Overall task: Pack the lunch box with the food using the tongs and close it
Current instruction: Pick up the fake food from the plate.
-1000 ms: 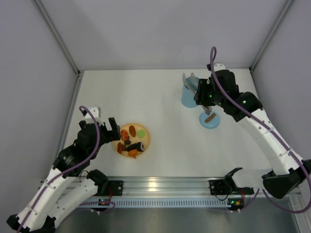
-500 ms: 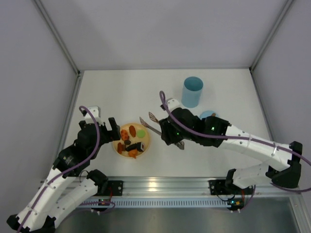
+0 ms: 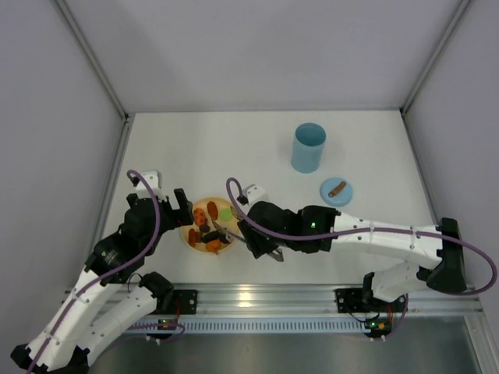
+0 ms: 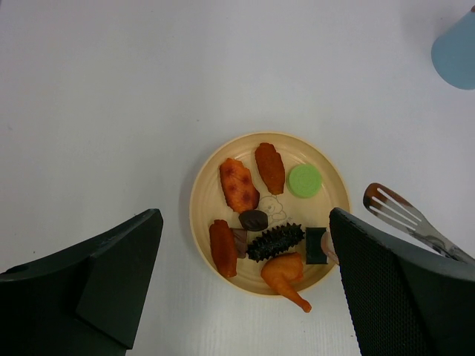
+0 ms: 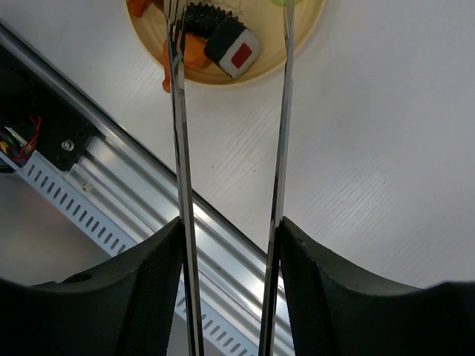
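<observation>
The lunch box (image 3: 309, 146) stands open at the back right, and its round blue lid (image 3: 336, 192) with a brown handle lies beside it. Several food pieces (image 4: 239, 185) lie on a yellow plate (image 4: 202, 194), among them a green disc (image 4: 304, 180), a black spiky piece (image 4: 274, 242) and a drumstick (image 4: 286, 276). My right gripper (image 3: 261, 234) is shut on the tongs (image 5: 178, 148). Their two arms are spread, with the tips over the plate's right side near a sushi roll (image 5: 234, 48). My left gripper (image 4: 243, 222) hovers open above the plate, holding nothing.
The aluminium rail (image 3: 265, 300) runs along the table's near edge, just below the plate (image 3: 195, 241). Grey walls enclose the table on three sides. White tabletop (image 3: 234, 156) lies between the plate and the lunch box.
My right arm has swung from the lunch box down and left to the plate, carrying the tongs, whose arms now stand wider. The left arm has not moved.
</observation>
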